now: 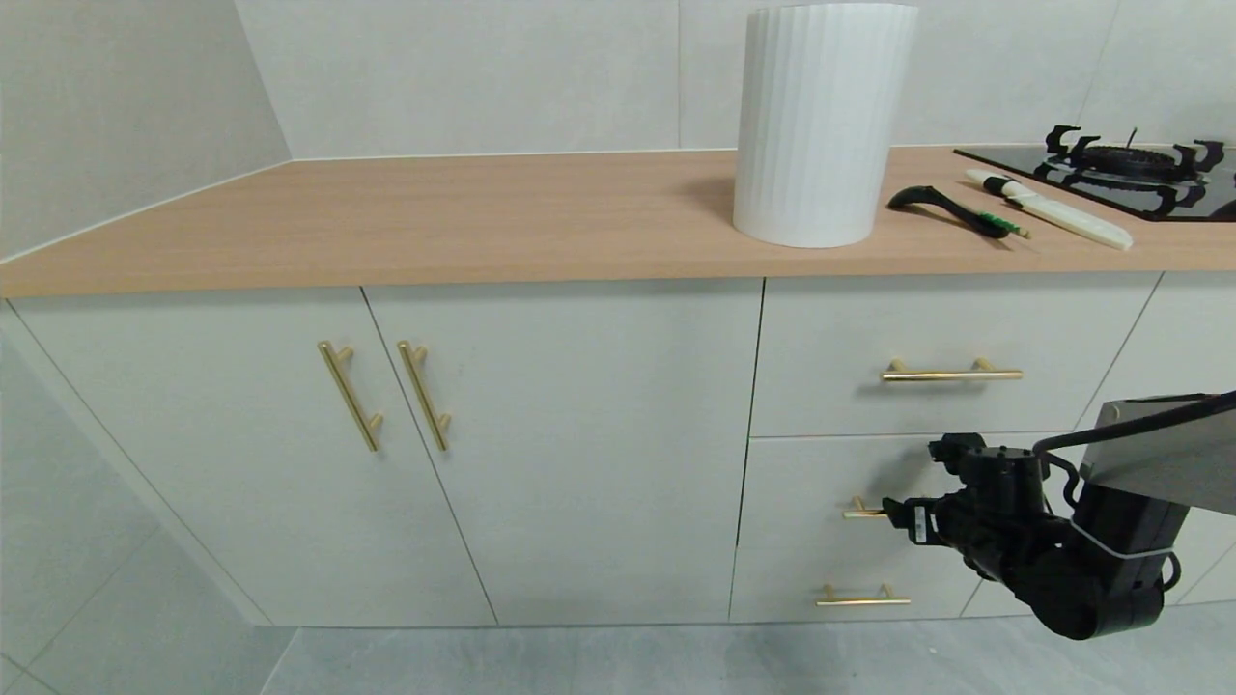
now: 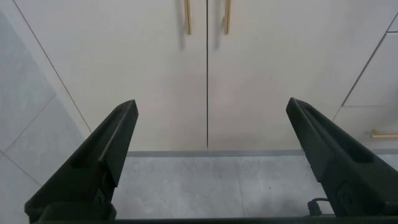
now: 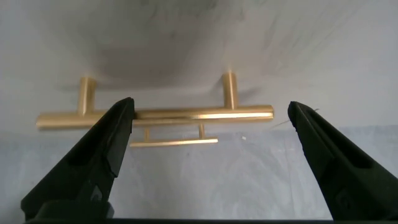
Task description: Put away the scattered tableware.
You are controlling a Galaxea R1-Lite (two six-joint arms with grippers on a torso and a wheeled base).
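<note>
Knife (image 1: 1057,215) and black-handled tool (image 1: 951,208) are noted side by side on the table (image 1: 435,212), at its right, beside a white ribbed canister (image 1: 821,125). Right gripper (image 3: 210,106), spread, is held before a drawer handle (image 3: 155,116). Left gripper (image 2: 208,106), spread, is faced toward cabinet doors (image 2: 124,74).

The ribbed container (image 1: 821,125) is showing white, the countertop (image 1: 435,222) tan wood grain; the drawer handle (image 1: 951,373) is gleaming gold, and the utensil (image 1: 951,208) is looking black, perhaps green-tipped.
</note>
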